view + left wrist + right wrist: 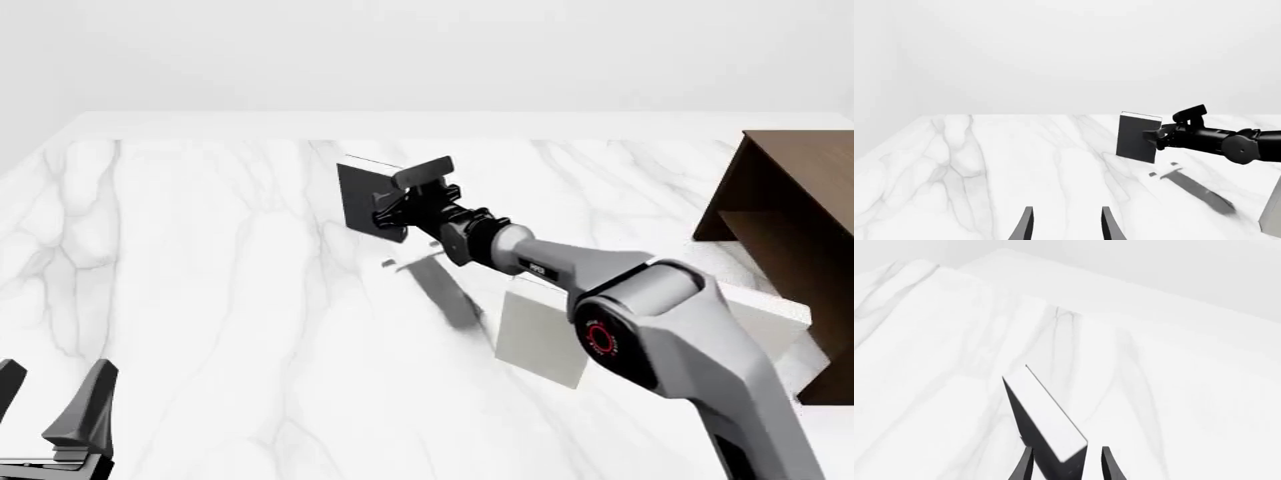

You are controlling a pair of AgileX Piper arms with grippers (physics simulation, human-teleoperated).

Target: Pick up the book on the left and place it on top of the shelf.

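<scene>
Marble-veined white tabletop (200, 300) fills all three views, but only the front view takes in the dark brown wooden shelf unit (787, 230), standing at about 3 o'clock on the table with its flat top and inner board showing; the same view shows a light grey-white book (541, 335) standing just in front of the right arm's elbow, near 5 o'clock from the table's centre.

The black rectangular book with a light grey page edge (360, 195) is upright and standing on the table, near 12 o'clock in the front view, well apart from the shelf; the shadow of the right gripper and arm lies on the marble below it. The right gripper (400, 205) is open around the book's edge; the right wrist view confirms this, with the dark cover and pale page edge (1047, 420) standing between the two open black fingers (1024, 467) (a detail too small to read from the front).

The left wrist view shows the book (1137, 139) side-on with the right gripper (1153, 135) open around it from 3 o'clock, the black forearm reaching in level.

The right arm stretches long and nearly straight from 5 o'clock toward 11 o'clock, wrist rolled. The left gripper (54, 410) sits low at 7 o'clock, fingers parted and holding nothing; its fingertips (1026, 225) frame bare marble.
</scene>
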